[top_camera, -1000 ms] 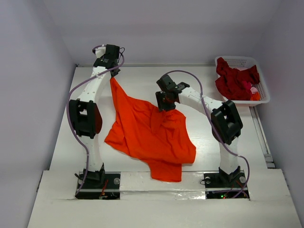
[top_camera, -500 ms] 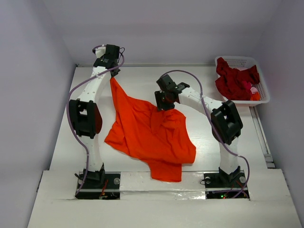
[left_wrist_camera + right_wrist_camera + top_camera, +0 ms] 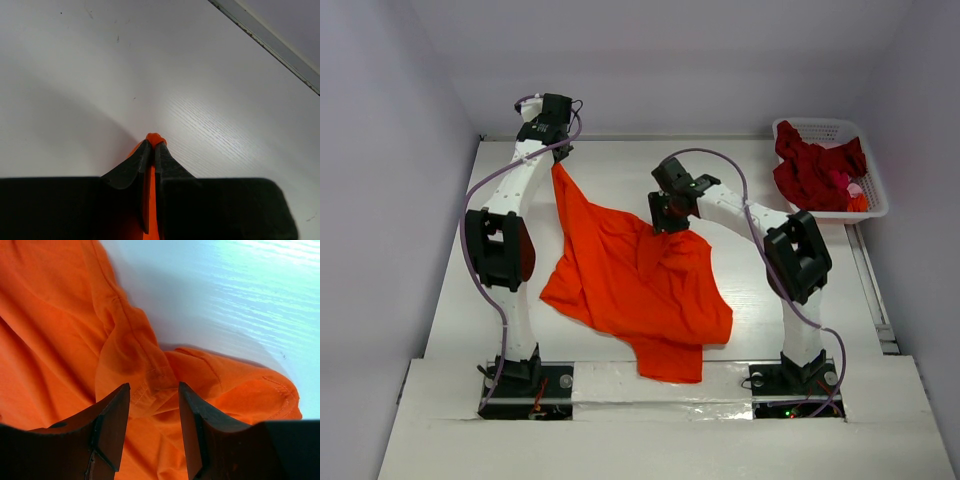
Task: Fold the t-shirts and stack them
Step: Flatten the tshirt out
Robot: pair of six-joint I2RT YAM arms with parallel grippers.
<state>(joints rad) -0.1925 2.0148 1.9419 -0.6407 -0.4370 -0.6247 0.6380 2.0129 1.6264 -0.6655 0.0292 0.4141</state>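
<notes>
Orange t-shirt point(image 3: 630, 275) and arms sit almost exactly as they did a second ago. The cloth's outline on the table point(image 3: 760, 330) has not changed, my left arm has not budged, and only my right wrist has crept a touch to the right. Off at the far right corner stands the white latticed basket point(image 3: 823, 127), holding a rumpled heap of dark red t-shirts point(image 3: 812, 172) with a bit of pink and a sliver of orange showing at its near right edge. The orange shirt sprawls crumpled across the middle of the table between my two arms. One corner is drawn up in a long taut point toward the far left, another peaks under my right wrist, and a flap hangs over the near edge. My left gripper point(image 3: 153, 143) is clenched on that far-left corner, a nub of orange poking out past the tips. My right gripper point(image 3: 152, 390) has its fingers standing apart with a stitched fold of the shirt bunched between them. I cannot tell whether they actually pinch it.
</notes>
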